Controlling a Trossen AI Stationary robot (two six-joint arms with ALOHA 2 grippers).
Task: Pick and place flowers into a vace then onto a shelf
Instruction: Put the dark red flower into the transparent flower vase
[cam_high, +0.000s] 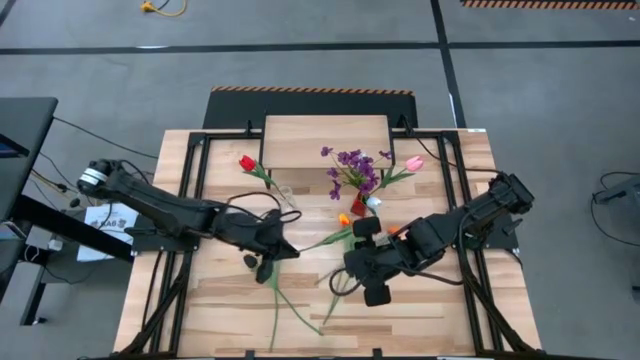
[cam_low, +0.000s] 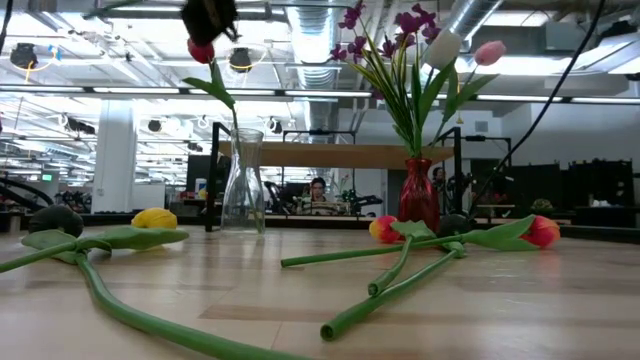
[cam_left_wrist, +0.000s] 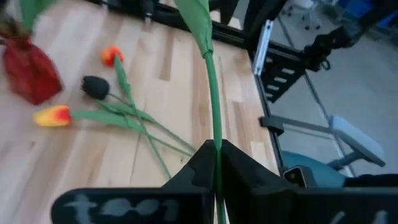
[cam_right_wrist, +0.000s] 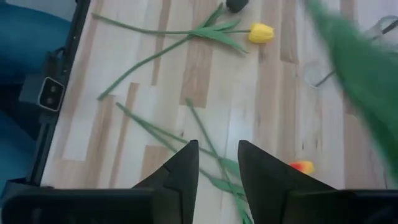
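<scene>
1. Low view, nearest: long green stems (cam_low: 150, 322) across the table, one leading to a dark tulip (cam_low: 55, 220) at far left, with a yellow tulip (cam_low: 154, 218) behind it.
2. Same view: clear vase (cam_low: 243, 185) holds a red tulip (cam_low: 201, 50); its head sits just under a dark gripper at the top edge.
3. Red vase (cam_low: 418, 192) holds the purple sprig (cam_low: 385, 25), a white tulip (cam_low: 442, 48) and a pink tulip (cam_low: 489, 52). The high view shows these only as a cluster near the shelf.
4. Shelf (cam_high: 326, 140): plank at the table's far edge, nothing on it. In the low view it is a thin wood bar behind the vases.
5. Left gripper (cam_left_wrist: 216, 163): fingers pressed together on a green stem, seen in the left wrist view and the high view. The stem runs up to a leaf.
6. Left wrist view also shows two orange tulips (cam_left_wrist: 52, 115) and a dark one lying near the red vase.
7. Right gripper (cam_right_wrist: 217, 163): fingers spread, holding nothing, above loose stems right of table centre. A blurred leaf crosses its view.
8. Low view only: a person (cam_low: 319, 190) sits far back in the room.
</scene>
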